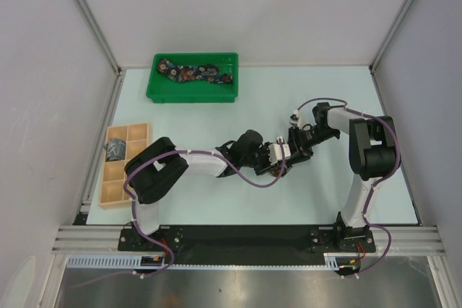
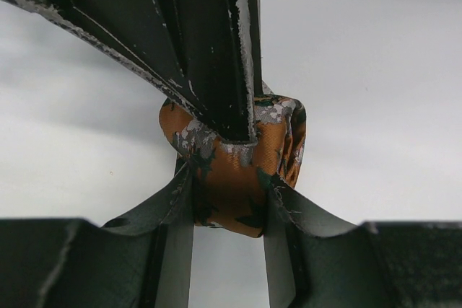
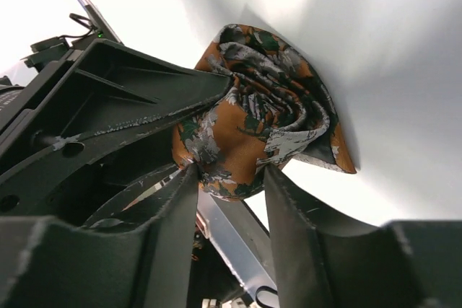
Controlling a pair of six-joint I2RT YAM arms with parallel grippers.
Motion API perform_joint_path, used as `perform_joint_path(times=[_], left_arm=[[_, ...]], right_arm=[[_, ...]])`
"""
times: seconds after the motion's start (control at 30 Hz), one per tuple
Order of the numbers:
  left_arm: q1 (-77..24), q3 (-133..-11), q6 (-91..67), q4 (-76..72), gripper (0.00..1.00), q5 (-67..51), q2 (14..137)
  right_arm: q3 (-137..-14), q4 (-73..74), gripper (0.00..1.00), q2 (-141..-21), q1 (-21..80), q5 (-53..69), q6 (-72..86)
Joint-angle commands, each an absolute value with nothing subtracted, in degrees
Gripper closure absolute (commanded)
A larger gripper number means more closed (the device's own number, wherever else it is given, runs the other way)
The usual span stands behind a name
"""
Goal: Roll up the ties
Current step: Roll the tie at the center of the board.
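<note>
No writing, label, brand mark, number or sign can be read in any view. The print on the rust-brown tie [image 3: 267,113] is only a pattern of grey, green and orange shapes.

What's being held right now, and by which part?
Left gripper pinches the rolled rust-brown tie by the roll's sides; right gripper flanks it, grip unclear.
</note>
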State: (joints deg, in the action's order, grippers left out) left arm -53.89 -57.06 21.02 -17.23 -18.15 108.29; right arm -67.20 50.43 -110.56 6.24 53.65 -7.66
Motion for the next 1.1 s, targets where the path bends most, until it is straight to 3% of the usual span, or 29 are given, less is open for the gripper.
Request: perform_joint_path(times=[0.0, 0.13, 0.23, 0.3, 0.33, 0.37, 0.43, 0.8, 1.07], left_arm=[[-54.14, -54.67, 20.22, -8.26, 0.7, -15.73, 108.55], [-54.14, -54.67, 19.78, -8.35, 0.69, -15.91, 108.63], [-54.14, -54.58, 19.95, -8.35, 0.72, -15.91, 108.98], [-54.14, -54.32, 20.21, -8.44, 0.73, -15.47, 109.16], [-54.14, -54.14, 20.3, -8.44, 0.74, -15.64, 109.16], [-54.14, -53.88, 20.39, -8.35, 0.74, -15.56, 109.33], [-54.23, -53.61, 20.65, -8.26, 0.75, -15.38, 109.25], [-54.93, -54.23, 21.27, -7.91, 0.76, -14.85, 110.74], [-55.2, -53.97, 21.53, -7.91, 0.77, -14.85, 111.45]], right_arm=[[-67.06, 50.45, 0.59, -111.53, 7.38, 50.54, -7.82], [-67.5, 51.06, 0.57, -112.32, 8.17, 48.79, -7.91], [-68.03, 51.24, 0.41, -112.15, 7.91, 48.16, -7.74], [-68.2, 51.33, 0.37, -111.71, 6.77, 47.82, -7.38], [-68.2, 51.33, 0.26, -111.45, 6.33, 47.9, -7.3], [-67.94, 51.24, 0.23, -110.84, 5.2, 48.16, -7.21], [-67.33, 50.71, 0.01, -110.13, 3.79, 49.57, -6.95], [-63.55, 45.36, 0.01, -110.73, 6.06, 47.98, -4.14], [-63.81, 38.85, 0.19, -112.5, 8.88, 49.75, -0.26]])
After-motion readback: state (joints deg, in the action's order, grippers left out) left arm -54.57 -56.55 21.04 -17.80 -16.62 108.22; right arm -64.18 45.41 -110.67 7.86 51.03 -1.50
